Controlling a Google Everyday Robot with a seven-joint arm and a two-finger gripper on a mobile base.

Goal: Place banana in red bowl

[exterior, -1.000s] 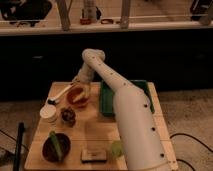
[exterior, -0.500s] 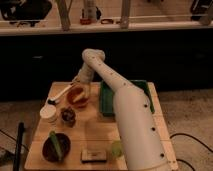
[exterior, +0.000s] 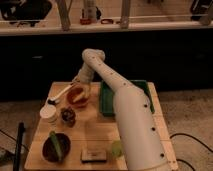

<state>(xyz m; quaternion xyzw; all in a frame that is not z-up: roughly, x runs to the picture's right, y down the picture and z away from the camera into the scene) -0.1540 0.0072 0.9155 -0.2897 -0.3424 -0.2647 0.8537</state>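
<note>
Wooden tabletop point(exterior: 100, 135) is holding steady; nothing is shifting between glimpses. My gripper point(exterior: 81, 86) is hovering over the glossy orange-red round bowl point(exterior: 77, 96), with the small yellow banana point(exterior: 80, 92) inside; I cannot tell my fingers' state.

One camera looked down and forward from high behind the arm point(exterior: 131, 117), whose white bulk filled the near right; the wooden worktop point(exterior: 95, 130) lay below at middling range; a dark counter front and railing crossed the far top; the claw point(exterior: 79, 85) sat mid-frame over the red bowl point(exterior: 77, 96).
</note>
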